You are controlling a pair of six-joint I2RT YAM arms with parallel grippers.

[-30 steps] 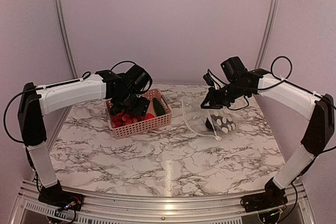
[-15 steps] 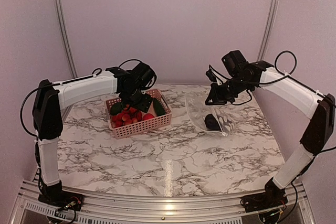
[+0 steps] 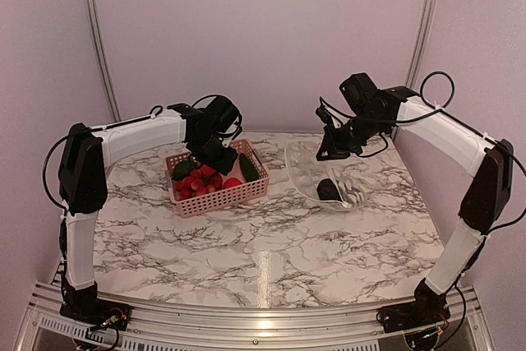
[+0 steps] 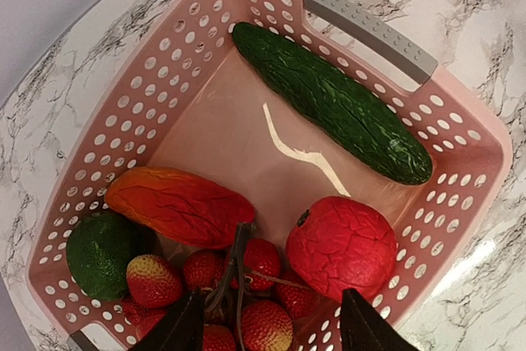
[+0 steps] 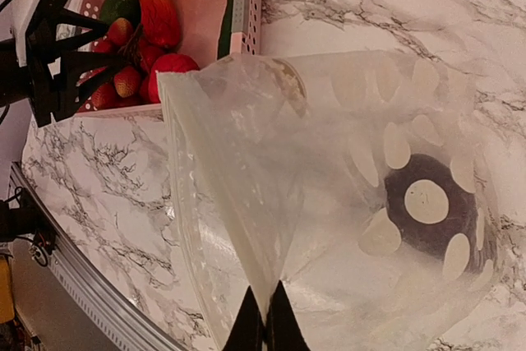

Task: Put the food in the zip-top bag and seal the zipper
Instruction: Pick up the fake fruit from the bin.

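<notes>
Zip-top bag (image 5: pixel 246 162) is pinched at its edge by the right claw (image 5: pixel 265 322), lower centre; left claw (image 4: pixel 273 318) stands wide over red food (image 4: pixel 341 244) in the basket (image 4: pixel 164 71), bottom edge.

A white tabletop (image 3: pixel 263 240) veined in grey marble spans the booth, glossy enough to carry a bright streak of reflected light near its front edge. Plain pale lilac walls (image 3: pixel 263 30) close the back and sides. Aluminium posts (image 3: pixel 97 39) rise at the rear corners, and a ridged metal rail (image 3: pixel 246 316) runs along the near edge.
</notes>
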